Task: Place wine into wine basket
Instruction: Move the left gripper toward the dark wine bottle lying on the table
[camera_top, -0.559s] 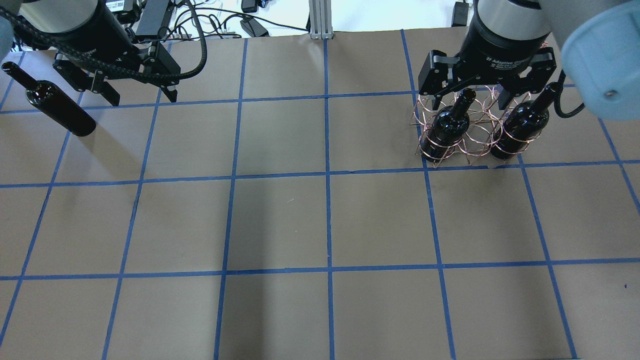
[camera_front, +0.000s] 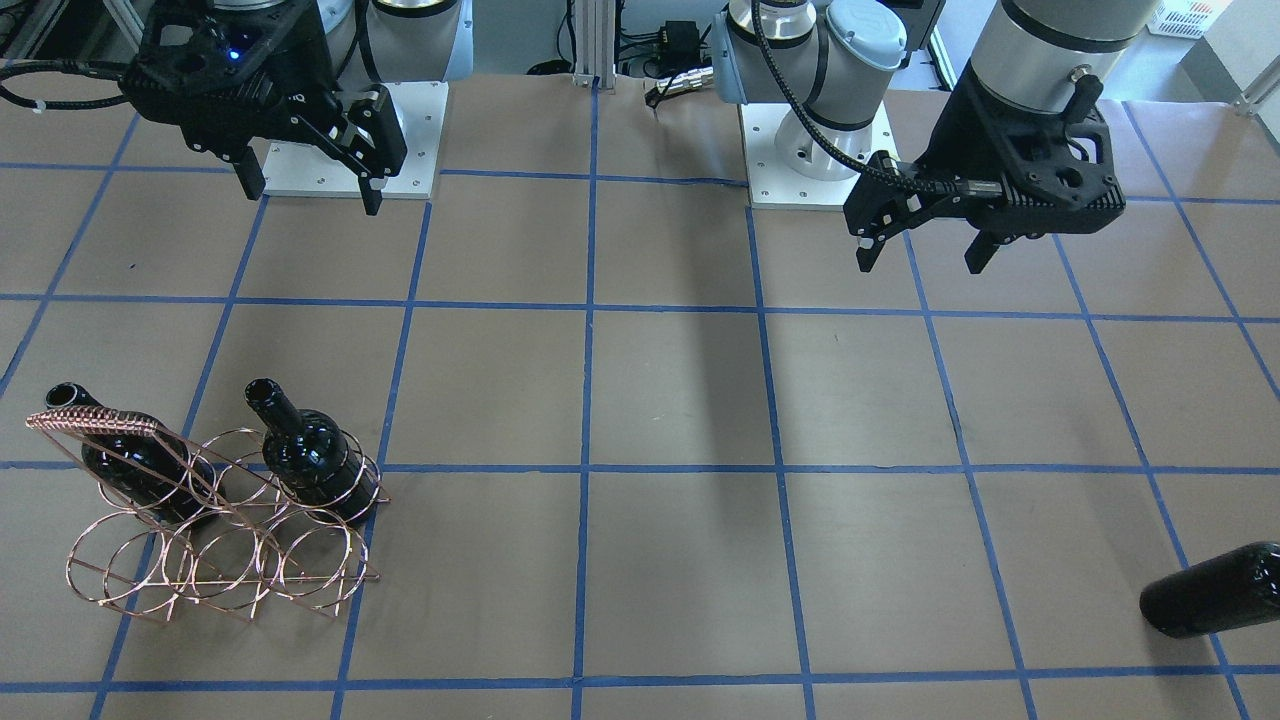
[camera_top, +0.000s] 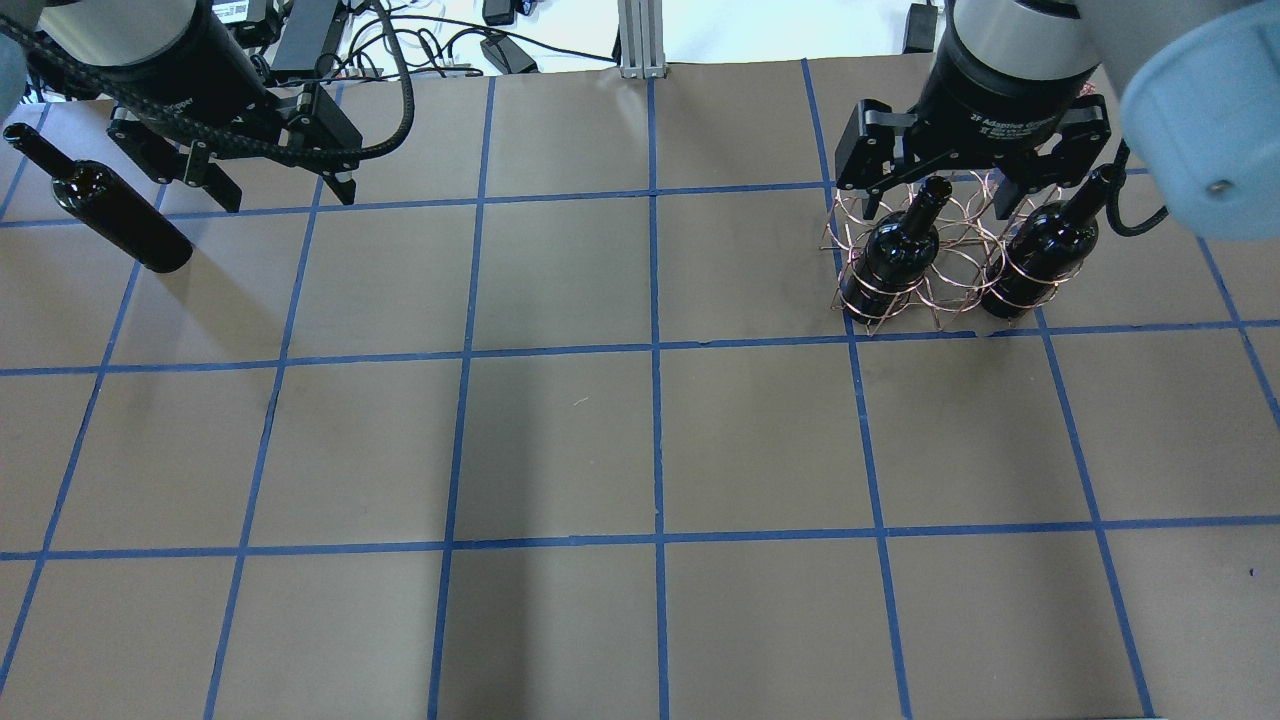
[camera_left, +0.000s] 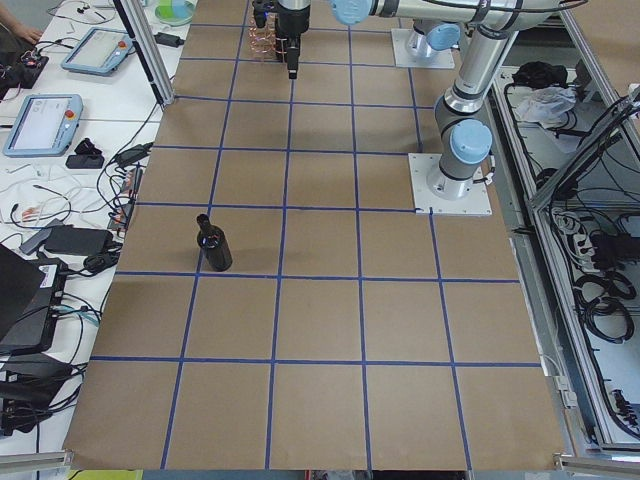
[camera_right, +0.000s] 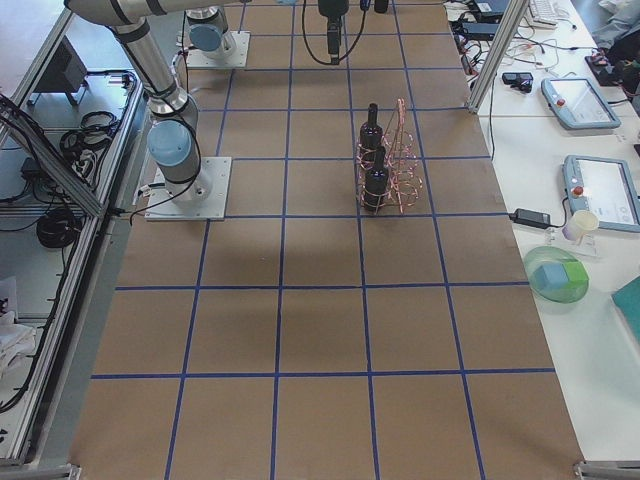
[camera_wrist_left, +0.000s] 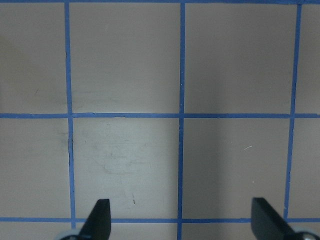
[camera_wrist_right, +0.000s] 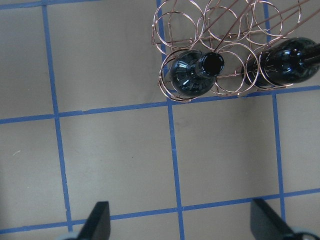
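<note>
Glossy near-black glass wine bottle (camera_top: 105, 205) standing upright at the upper left of the overhead view, neck toward the corner, resting on the brown surface (camera_top: 560, 440) with its grid of blue tape. Same bottle cut off by the lower right edge of the front-facing view (only the base end in frame).

Well apart from it, at the upper right of the overhead view: rose-gold thin-wire basket (camera_top: 950, 262) of round rings with a tall handle, standing on the surface. Two more dark bottles (camera_top: 895, 255) upright inside, both in the row of rings lower in that picture, one at each end, one ring between them.

Left gripper (camera_top: 285, 195) just right of the standing bottle in the overhead view, raised off the surface, fingers spread wide, nothing held.

Right gripper (camera_top: 940, 205) overlapping the basket's upper edge in the overhead view, raised too (basket at the top of its wrist view, fingertips at the bottom over bare surface). Spread wide as well, gripping nothing.
</note>
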